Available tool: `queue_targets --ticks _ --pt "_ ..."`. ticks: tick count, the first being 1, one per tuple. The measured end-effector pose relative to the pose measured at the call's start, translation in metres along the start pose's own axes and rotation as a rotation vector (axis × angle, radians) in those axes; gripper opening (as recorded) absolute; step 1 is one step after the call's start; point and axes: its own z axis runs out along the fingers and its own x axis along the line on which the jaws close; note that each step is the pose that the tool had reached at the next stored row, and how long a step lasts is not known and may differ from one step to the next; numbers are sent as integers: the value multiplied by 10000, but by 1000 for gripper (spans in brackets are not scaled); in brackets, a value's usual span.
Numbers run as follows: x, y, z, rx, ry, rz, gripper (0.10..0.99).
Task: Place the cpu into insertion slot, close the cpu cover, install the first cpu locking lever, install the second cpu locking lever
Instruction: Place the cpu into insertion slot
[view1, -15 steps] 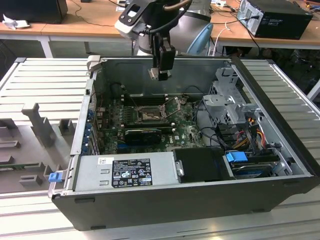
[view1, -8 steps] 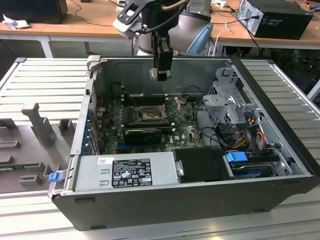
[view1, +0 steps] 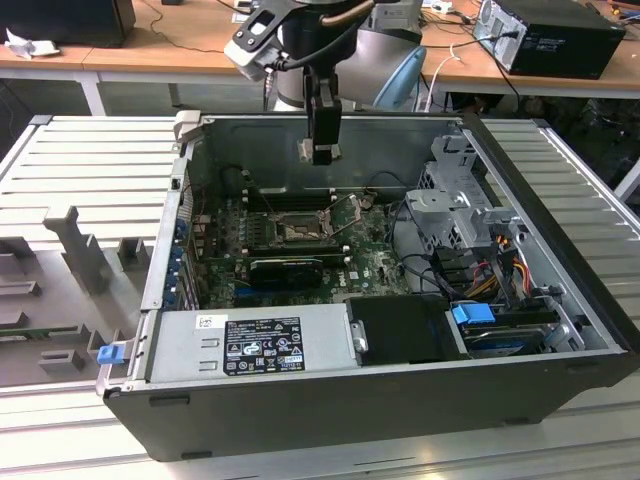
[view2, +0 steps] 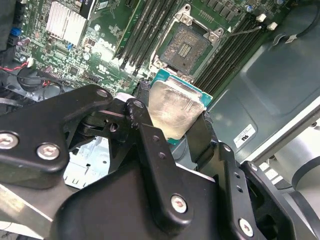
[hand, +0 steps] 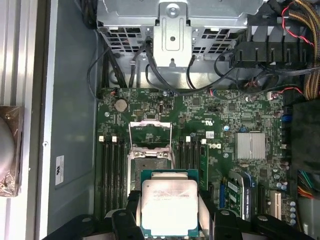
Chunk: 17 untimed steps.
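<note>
My gripper (view1: 322, 150) hangs above the open computer case, over the far part of the motherboard. It is shut on the cpu (view2: 175, 107), a pale square chip on a green-edged base, pinched by its edges between the two black fingers (view2: 142, 112). In the first wrist view the cpu (hand: 169, 202) overlaps the near edge of the insertion slot (hand: 150, 161). The insertion slot (view2: 187, 47) lies open below, its dark centre bare. The cpu cover (hand: 150, 131) is flipped up beyond the slot. Thin wire levers (hand: 173, 145) stand raised beside it. In the exterior view the slot (view1: 298, 231) sits below the gripper.
Memory slots (hand: 111, 165) flank the socket on both sides. A long black card (view1: 287, 268) lies nearer the front. A metal drive cage (view1: 455, 200) with cables stands on the exterior view's right, and a power supply (view1: 250, 345) fills the front. The case wall (view1: 270, 150) rises behind the gripper.
</note>
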Motion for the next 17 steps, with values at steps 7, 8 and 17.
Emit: queue_targets --ticks 7,8,17 --pt "-1 -2 28 11 -1 40 541" --pt "-1 -2 37 10 -2 40 541" --pt "-3 -9 129 17 -4 40 541"
